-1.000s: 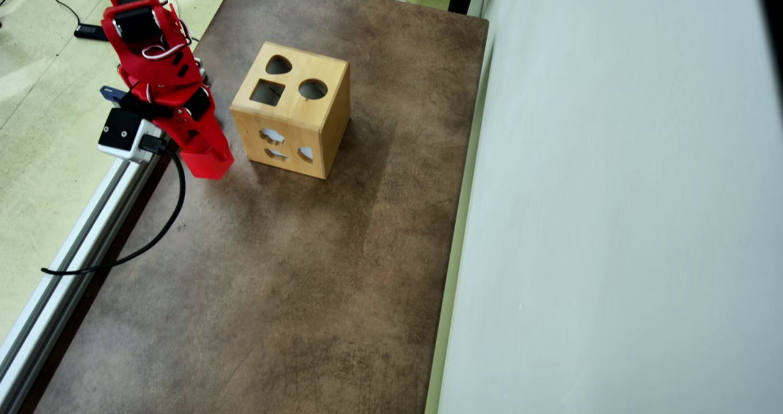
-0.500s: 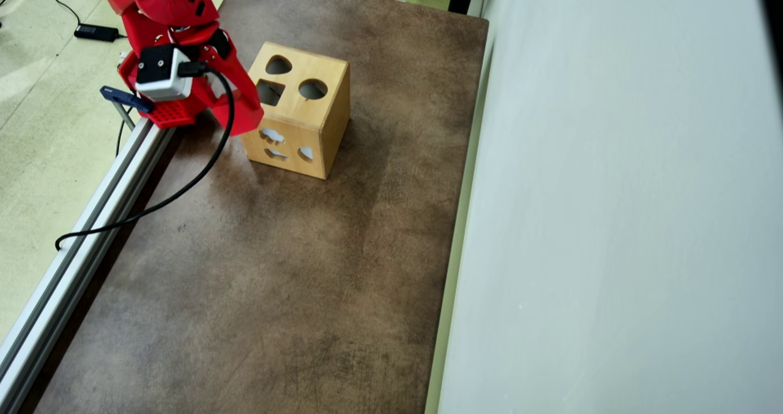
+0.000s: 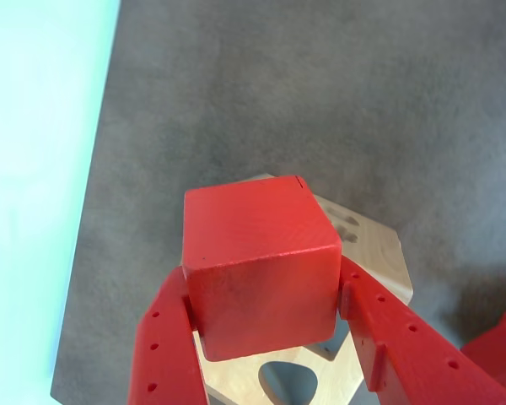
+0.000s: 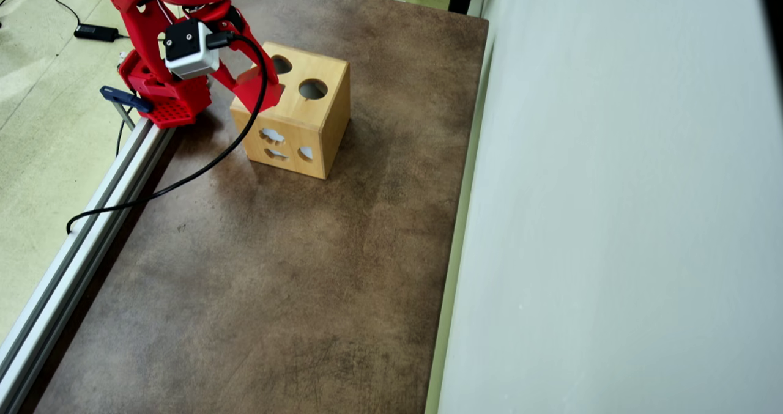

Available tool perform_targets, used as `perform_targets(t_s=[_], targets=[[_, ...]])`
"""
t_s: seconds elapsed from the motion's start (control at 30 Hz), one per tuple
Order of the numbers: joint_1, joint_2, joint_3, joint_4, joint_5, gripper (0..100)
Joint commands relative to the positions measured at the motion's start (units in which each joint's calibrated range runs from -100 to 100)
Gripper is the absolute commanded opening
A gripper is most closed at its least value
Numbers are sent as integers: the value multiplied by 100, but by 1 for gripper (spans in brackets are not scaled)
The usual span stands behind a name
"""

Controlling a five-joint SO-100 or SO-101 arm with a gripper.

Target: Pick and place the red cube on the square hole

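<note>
My red gripper (image 3: 266, 291) is shut on the red cube (image 3: 257, 261), with one jaw on each side of it. I hold the cube just above the top of the wooden shape-sorter box (image 3: 373, 245). A rounded hole (image 3: 288, 381) shows in the box top below the cube. The cube hides most of a dark cut-out with a sharp corner behind it, so I cannot make out the square hole. In the overhead view the gripper (image 4: 260, 90) is over the left edge of the box (image 4: 321, 117). There the cube cannot be told from the red jaws.
The box stands at the far left of a brown tabletop (image 4: 275, 279). An aluminium rail (image 4: 85, 230) runs along the table's left edge, and a black cable (image 4: 183, 175) trails over it. A pale wall (image 4: 612, 218) borders the right side. The arm base (image 4: 165, 96) is clamped at the top left.
</note>
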Motion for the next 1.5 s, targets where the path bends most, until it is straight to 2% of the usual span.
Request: perform_targets(t_s=[0.0,0.17,0.33,0.67,1.47], targets=[[-29,-824,888,65,-347,5],[-371,-1486,1728,65,-801,5],[-869,-1469,1854,65,-1338,5],[-1359,-1444,2283,65,-1846,5],[-1500,-1435,2793,17,-1929,5]])
